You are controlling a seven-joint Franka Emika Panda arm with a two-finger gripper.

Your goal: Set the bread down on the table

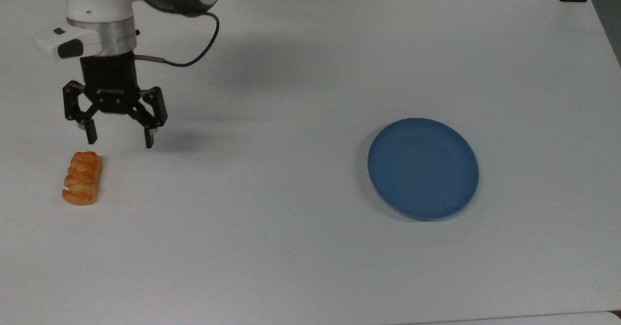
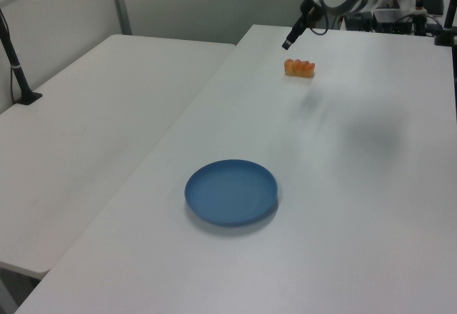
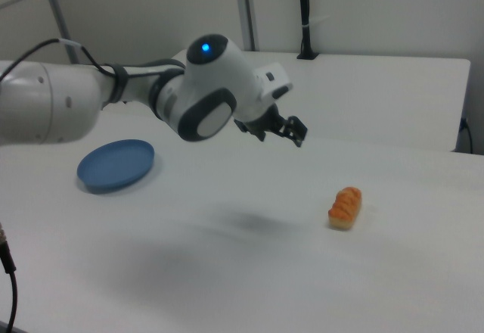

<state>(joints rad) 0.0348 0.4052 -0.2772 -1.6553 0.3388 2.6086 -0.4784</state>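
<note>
Bread (image 1: pixel 82 178) lies flat on the table (image 1: pixel 310 267), near the top view's left edge, its long axis running up and down the top view and its ridged, glazed top facing up. From my seat I read it as free: nothing touches it, and bare white surface shows all around it. My gripper (image 1: pixel 120 138) hangs above the table, up and to the top view's right of the roll, with its two black fingers spread wide and nothing between them. One fingertip (image 1: pixel 91 136) sits just above the roll's upper end in the top view, the other well to the right of it, but the shadow cast on the table to the right of the fingers tells me the gripper is off the surface. In the left view I see the bread (image 2: pixel 300 67) at the far end of the table with the gripper (image 2: pixel 288 41) in the air above and to the left view's left of it. In the right view the roll (image 3: pixel 345 207) sits alone on the white top, and the arm's white wrist with its blue light hovers to the right view's left, gripper (image 3: pixel 291 132) clearly apart from it. A round blue plate (image 1: pixel 423 168) rests on the table well over toward the top view's right, far from the bread.
</note>
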